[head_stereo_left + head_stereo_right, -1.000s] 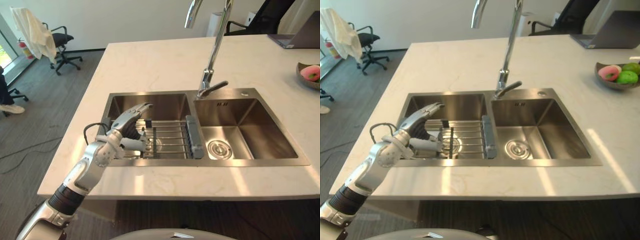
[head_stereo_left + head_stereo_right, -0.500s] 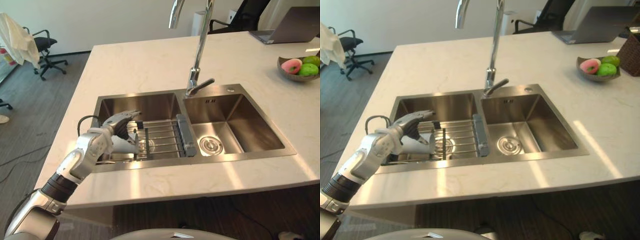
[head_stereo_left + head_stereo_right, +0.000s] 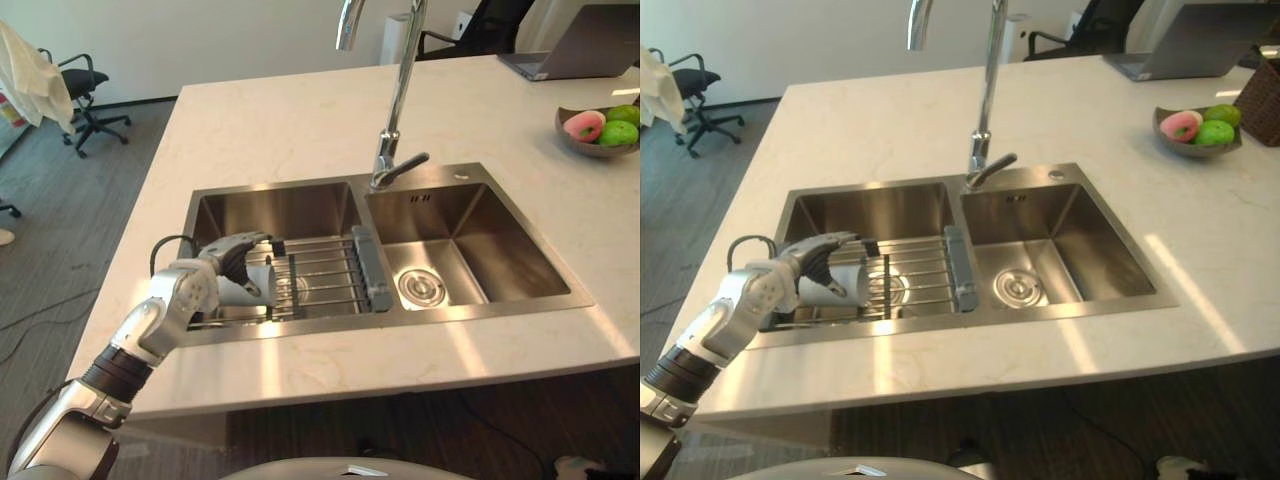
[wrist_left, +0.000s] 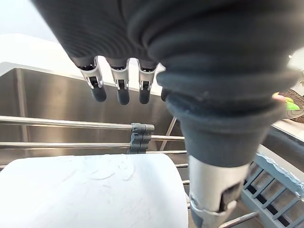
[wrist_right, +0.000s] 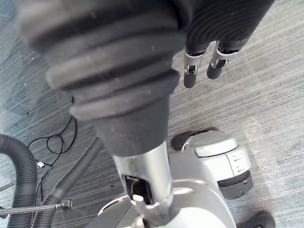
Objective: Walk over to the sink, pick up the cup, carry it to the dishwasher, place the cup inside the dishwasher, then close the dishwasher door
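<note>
A pale cup (image 3: pixel 243 291) lies on its side on the wire rack (image 3: pixel 325 272) across the left basin of the steel sink (image 3: pixel 470 311). My left hand (image 3: pixel 213 266) hovers just over it, fingers arched above the cup's side and the thumb (image 4: pixel 211 187) beside it. In the left wrist view a gap shows between the fingertips (image 4: pixel 122 96) and the cup (image 4: pixel 90 194), so the hand is open. My right hand (image 5: pixel 190 76) hangs over the floor with relaxed fingers and holds nothing.
A tall faucet (image 3: pixel 396 110) rises between the two basins. The right basin has a round drain (image 3: pixel 421 289). A fruit bowl (image 3: pixel 598 128) and a laptop (image 3: pixel 575 52) sit at the far right of the counter. An office chair (image 3: pixel 88 92) stands back left.
My left hand has come down from above the rack to just over the cup, its fingers arching closer round it. The camera has shifted slightly.
</note>
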{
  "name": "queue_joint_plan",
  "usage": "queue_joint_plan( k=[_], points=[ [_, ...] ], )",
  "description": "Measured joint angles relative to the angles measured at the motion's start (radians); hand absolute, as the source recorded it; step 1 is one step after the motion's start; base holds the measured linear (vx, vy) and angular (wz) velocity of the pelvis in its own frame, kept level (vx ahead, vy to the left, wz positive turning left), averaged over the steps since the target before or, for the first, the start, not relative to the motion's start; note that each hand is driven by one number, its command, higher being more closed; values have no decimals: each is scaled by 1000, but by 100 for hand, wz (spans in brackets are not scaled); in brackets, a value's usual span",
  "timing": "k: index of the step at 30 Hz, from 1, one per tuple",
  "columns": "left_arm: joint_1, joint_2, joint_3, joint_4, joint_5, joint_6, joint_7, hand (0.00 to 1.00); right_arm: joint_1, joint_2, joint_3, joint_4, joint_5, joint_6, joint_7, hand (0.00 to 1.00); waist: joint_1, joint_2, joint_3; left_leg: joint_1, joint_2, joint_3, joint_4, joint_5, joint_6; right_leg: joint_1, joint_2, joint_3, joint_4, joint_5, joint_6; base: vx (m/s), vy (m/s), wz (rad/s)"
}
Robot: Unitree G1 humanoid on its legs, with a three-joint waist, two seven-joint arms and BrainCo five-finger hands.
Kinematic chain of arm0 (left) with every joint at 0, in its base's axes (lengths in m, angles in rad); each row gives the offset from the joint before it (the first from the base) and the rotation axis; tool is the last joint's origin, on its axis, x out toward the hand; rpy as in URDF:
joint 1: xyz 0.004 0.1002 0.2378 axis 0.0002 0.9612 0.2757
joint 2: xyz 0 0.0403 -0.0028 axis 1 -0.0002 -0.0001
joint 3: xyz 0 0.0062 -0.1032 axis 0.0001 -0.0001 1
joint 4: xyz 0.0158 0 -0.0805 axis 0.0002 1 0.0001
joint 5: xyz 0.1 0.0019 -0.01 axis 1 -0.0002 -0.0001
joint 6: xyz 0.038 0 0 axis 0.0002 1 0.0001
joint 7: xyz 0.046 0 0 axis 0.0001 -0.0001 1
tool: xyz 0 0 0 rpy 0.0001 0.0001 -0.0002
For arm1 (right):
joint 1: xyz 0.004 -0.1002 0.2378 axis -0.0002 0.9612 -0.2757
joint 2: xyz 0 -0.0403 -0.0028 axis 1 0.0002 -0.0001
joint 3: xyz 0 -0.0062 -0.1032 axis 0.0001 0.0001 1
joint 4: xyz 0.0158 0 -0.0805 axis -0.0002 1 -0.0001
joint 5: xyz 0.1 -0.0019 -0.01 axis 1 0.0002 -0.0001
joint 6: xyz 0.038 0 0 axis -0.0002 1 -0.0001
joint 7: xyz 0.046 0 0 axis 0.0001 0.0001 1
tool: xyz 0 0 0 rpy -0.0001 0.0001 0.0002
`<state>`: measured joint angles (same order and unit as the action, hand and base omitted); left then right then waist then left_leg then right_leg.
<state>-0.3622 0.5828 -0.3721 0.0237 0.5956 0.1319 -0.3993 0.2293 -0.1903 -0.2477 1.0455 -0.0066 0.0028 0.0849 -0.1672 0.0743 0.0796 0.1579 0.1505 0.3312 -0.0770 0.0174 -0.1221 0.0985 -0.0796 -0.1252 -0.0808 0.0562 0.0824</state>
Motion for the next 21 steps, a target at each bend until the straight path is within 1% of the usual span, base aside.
queue_joint_plan(
  k=[4, 7, 11, 17, 21],
  points=[
    [0, 0, 20, 27, 20, -6, -6, 0, 0, 0, 0, -6, 0, 1, 0, 0, -1, 0, 0, -3, 0, 3, 0, 0, 0, -6, 0, 3, 0, 0, 1, -9, -3, -2],
    [3, 0, 20, 47, 36, -9, -21, 0, 0, 0, 0, -6, 0, 1, 0, 0, -1, 0, 0, -5, 0, 5, 0, -1, 0, -8, 0, 4, 0, 1, 1, 0, 0, 0],
    [6, 0, 20, 72, 40, -16, -21, 0, 0, 0, 0, -6, 0, 1, 0, 0, -1, 0, 0, -5, 0, 8, 0, -2, 0, -9, 0, 6, 0, 1, 1, 0, 0, 0],
    [35, 0, 20, 74, 61, -34, -29, 0, 0, 0, 0, -7, 0, 2, 0, 0, -3, 1, 0, -5, 0, 11, 0, -2, 1, -11, 0, 8, 0, 1, 1, 0, 0, 0],
    [40, 0, 20, 79, 76, -35, -42, 0, 0, 0, 0, -7, 0, 3, 0, 0, -3, 1, 0, -5, 0, 14, 0, -3, 1, -12, 0, 11, 0, 1, 1, 0, 0, 0]
  ],
)
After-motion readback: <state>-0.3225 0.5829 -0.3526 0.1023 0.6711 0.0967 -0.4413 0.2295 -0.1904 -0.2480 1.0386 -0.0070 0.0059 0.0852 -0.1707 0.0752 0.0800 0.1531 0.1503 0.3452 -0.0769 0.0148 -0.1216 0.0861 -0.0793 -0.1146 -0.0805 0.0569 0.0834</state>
